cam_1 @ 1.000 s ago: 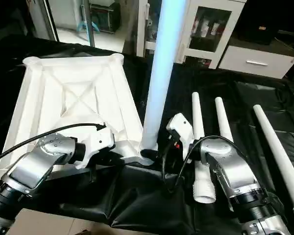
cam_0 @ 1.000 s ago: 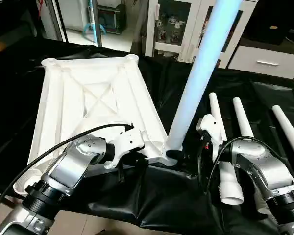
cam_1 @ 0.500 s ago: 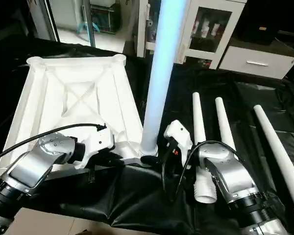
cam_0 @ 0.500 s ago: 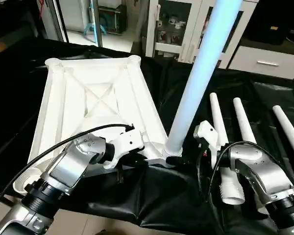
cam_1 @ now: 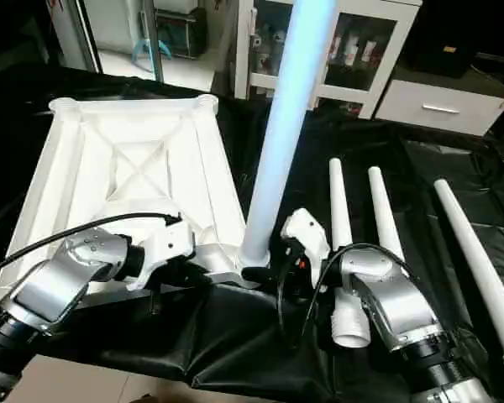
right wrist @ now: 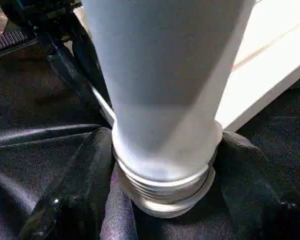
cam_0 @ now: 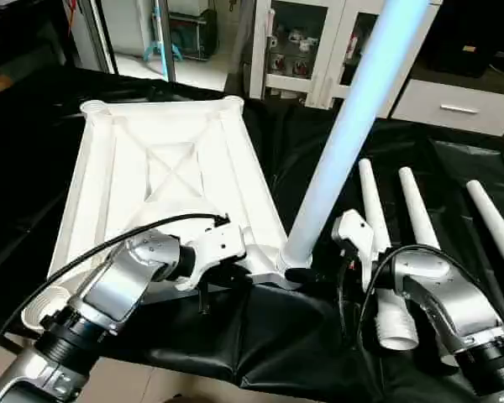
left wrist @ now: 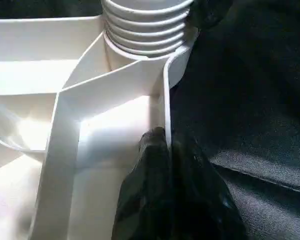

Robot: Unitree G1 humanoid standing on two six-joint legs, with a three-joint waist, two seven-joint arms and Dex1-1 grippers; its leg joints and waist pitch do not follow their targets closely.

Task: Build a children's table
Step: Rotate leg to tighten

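On the black cloth that covers the workbench, the tabletop lies with its X-ribbed underside up, seen from my head. At its near corner closest to my right arm, one leg stands in the corner socket and leans away from the tabletop toward the cabinet behind. My left gripper reaches in along the tabletop's near edge, just beside that corner. My right gripper sits at the foot of the standing leg, on the side away from the tabletop. Three spare legs lie side by side on the cloth beyond my right arm, well apart from the tabletop, wide open ends toward me.

Through my left wrist camera, my two black fingers are pressed together, pinching the thin upright rim wall of the tabletop between them. Just past them along that rim, the threaded collar of the leg sits above the round corner socket.

Through my right wrist camera, the base of the leg rises right in front, its threaded end partly showing at the socket. My fingers stand one on each side of that threaded base, close against it; I cannot tell whether they are gripping it or merely beside it. The white edge of the tabletop runs behind the leg.
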